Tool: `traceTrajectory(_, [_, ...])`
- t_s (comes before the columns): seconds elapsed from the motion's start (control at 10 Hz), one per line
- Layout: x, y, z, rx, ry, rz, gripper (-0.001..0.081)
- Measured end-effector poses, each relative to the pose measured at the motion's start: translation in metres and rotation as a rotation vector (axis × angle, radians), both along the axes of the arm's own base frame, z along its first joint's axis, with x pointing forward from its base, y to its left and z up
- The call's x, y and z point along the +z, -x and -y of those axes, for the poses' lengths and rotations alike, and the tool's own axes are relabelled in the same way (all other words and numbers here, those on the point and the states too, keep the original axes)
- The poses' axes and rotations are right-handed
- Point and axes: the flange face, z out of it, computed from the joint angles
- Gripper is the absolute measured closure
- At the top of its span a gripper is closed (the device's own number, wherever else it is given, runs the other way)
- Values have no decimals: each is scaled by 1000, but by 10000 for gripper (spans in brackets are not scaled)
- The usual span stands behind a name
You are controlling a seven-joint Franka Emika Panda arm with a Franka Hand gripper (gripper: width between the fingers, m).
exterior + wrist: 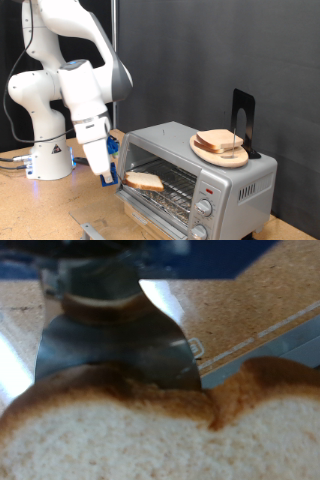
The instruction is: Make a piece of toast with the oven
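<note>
Pale toast slice (144,181) (150,430), on a spatula at the mouth of open silver oven (200,165).

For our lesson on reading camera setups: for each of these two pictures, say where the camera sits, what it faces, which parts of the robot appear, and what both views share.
Exterior view: off the arm, facing the white arm, the hand at the open oven, a wooden plate of bread on top; whole arm and base show.
Wrist view: on the hand, looking along it at the piece of toast close up; only the blue fingers show, with a metal spatula.
Shared: the piece of toast, held at the oven's opening.
</note>
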Motion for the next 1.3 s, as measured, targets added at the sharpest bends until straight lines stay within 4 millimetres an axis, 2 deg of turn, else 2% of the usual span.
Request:
traceTrajectory(0.4, [3,-6,-32,0,13,28,395])
traceTrajectory(0.7, [15,-7,-46,1,-22,39,395])
traceTrajectory(1.0, [19,2,-41,16,-36,13,395])
traceTrajectory(1.3, [14,16,-19,-10,-57,-13,397])
